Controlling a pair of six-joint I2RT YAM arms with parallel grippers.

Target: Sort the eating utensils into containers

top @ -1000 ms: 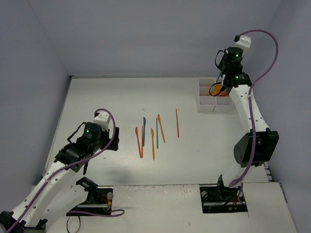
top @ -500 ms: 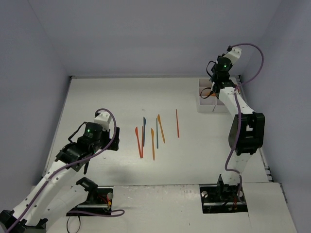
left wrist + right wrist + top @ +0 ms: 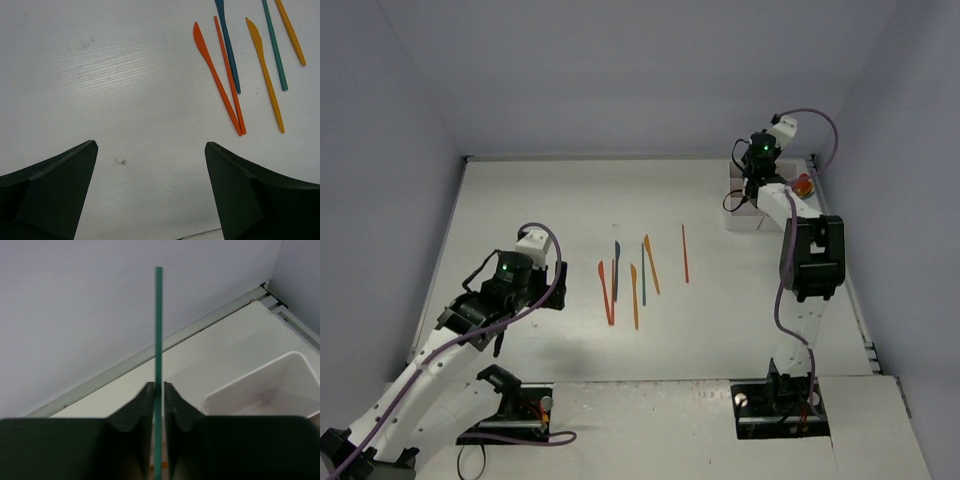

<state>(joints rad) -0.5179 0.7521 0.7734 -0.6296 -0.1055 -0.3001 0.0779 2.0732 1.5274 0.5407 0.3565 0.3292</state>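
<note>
Pinching a teal utensil [image 3: 158,330] between jaws closed tight on it, the right gripper [image 3: 157,389] hangs at the far right of the table [image 3: 550,200], at the tray [image 3: 738,218]. In the right wrist view the thin teal handle stands straight up out of the fingers [image 3: 140,407]. Its lower end is hidden between them, so I cannot tell what kind of utensil it is. One white compartment [image 3: 240,381] of the tray shows just to the right of the fingers. From above, the right arm [image 3: 810,255] covers much of the tray, and a small red-orange thing [image 3: 803,185] by its right side is too small to identify. The left gripper [image 3: 150,146] is spread wide and holds nothing, hovering over bare table at the left, well apart from the loose utensils [image 3: 630,275]. These lie near the middle of the table, roughly parallel. An orange knife [image 3: 215,82] and an orange stick [image 3: 229,75] meet at their near ends, with a blue piece [image 3: 228,50] just beside them. Next come a yellow-orange knife [image 3: 265,75], a teal stick [image 3: 275,47] and an orange handle [image 3: 291,32]. Further right in the top view lies a lone orange-red stick [image 3: 685,253].
</note>
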